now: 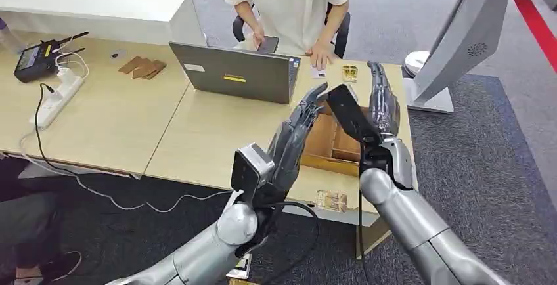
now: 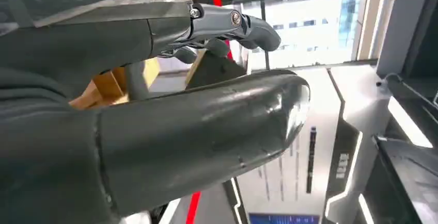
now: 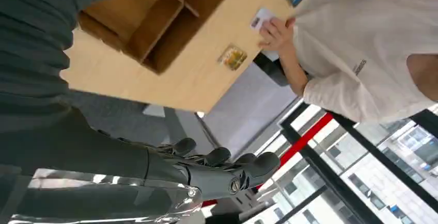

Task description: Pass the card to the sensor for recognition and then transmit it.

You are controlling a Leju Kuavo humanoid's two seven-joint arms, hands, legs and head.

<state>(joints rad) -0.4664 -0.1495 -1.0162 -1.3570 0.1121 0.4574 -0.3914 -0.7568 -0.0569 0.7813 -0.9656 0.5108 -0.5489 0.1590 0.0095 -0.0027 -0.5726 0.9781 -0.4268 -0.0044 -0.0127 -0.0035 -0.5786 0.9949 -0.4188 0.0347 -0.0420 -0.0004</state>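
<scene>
A gold-patterned card [image 1: 350, 72] [image 3: 233, 57] lies flat on the table's far edge, past the open wooden box [image 1: 326, 142] [image 3: 150, 25]. A white card [image 1: 318, 73] [image 3: 261, 17] lies next to it under a seated person's fingers. Both of my hands are raised above the box with nothing in them. My left hand [image 1: 299, 134] [image 2: 170, 126] leans toward the right one, fingers stretched and thumb apart. Fingers pointing up, my right hand [image 1: 384, 108] [image 3: 206, 170] stands beside the box. A white terminal on a stand [image 1: 460, 35] [image 2: 315, 146] rises just right of the table.
A person in a white shirt [image 1: 289, 2] sits across the table behind an open grey laptop [image 1: 240, 75]. A power strip [image 1: 59, 91] and a black device [image 1: 36, 58] lie at the far left. Another small gold card [image 1: 332, 201] sits at the near table edge.
</scene>
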